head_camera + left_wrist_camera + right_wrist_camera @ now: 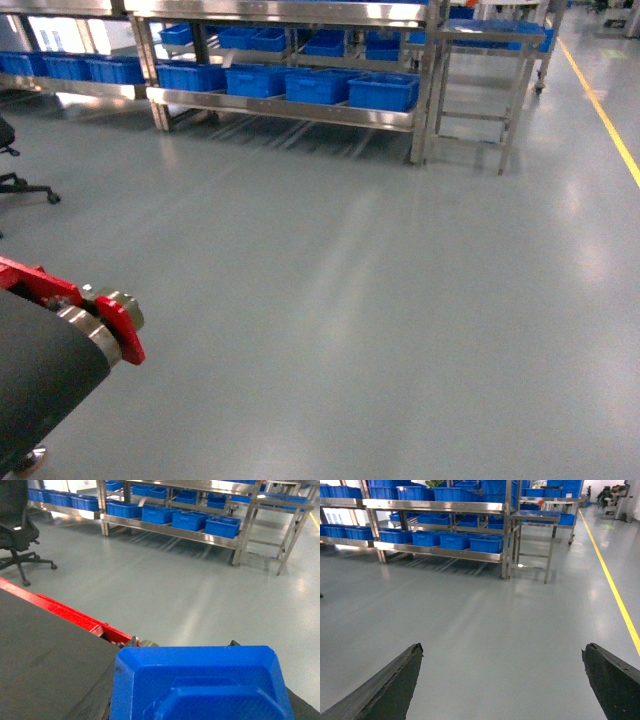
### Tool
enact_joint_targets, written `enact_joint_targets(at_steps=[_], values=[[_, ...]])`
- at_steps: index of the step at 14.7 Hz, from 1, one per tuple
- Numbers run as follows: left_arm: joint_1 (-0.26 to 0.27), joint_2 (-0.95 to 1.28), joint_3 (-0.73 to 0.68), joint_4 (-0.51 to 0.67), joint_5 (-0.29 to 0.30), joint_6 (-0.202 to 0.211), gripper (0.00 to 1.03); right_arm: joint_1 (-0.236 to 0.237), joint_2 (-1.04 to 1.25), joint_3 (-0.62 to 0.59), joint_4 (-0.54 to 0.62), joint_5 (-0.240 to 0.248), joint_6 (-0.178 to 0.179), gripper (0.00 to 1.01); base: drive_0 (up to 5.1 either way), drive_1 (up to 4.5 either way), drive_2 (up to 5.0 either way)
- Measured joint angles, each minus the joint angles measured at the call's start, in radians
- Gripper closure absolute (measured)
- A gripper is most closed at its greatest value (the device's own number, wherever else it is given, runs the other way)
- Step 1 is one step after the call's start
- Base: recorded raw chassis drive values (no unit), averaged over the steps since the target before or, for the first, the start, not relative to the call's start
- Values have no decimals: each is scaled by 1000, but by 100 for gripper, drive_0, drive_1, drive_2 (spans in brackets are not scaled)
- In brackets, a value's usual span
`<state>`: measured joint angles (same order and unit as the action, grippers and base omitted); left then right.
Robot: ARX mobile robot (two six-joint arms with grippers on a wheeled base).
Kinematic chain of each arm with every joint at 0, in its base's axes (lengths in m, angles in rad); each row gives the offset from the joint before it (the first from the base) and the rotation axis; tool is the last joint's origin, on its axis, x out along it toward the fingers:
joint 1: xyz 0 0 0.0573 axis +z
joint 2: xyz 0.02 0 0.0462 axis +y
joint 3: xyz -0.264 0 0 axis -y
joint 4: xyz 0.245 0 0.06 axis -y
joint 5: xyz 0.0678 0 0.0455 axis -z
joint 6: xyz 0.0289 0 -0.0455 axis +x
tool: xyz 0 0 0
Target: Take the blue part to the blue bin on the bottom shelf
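The blue part point(200, 682), a moulded plastic piece, fills the bottom of the left wrist view, and my left gripper point(184, 644) is shut on it, with only its dark fingertips point(134, 641) showing at the part's edges. My right gripper point(502, 650) is open over bare floor with nothing between its fingers point(395, 680). Far ahead stands the steel rack, whose bottom shelf point(290, 108) carries a row of blue bins point(383, 91). The same shelf point(172, 531) and bins point(222, 527) appear in the left wrist view. Neither gripper shows in the head view.
A black belt platform with a red frame point(60, 340) sits at my lower left. A black office chair point(17, 525) stands on the left. A small steel table point(480, 90) adjoins the rack on the right. A yellow line point(605, 115) runs along the grey floor point(350, 280).
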<state>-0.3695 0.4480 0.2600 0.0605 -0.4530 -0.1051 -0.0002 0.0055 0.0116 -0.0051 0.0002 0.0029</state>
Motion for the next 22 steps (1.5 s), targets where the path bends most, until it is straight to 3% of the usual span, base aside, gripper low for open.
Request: enact_joint_targets(at_steps=[17,22], values=[[-1,0,0,0,0,0,60,0,0,0,0,0,0,3,-153,-153,-153],[-1,-3,0,2,0,0,60,0,0,0,-2,0,0,3,-5,168,-179]])
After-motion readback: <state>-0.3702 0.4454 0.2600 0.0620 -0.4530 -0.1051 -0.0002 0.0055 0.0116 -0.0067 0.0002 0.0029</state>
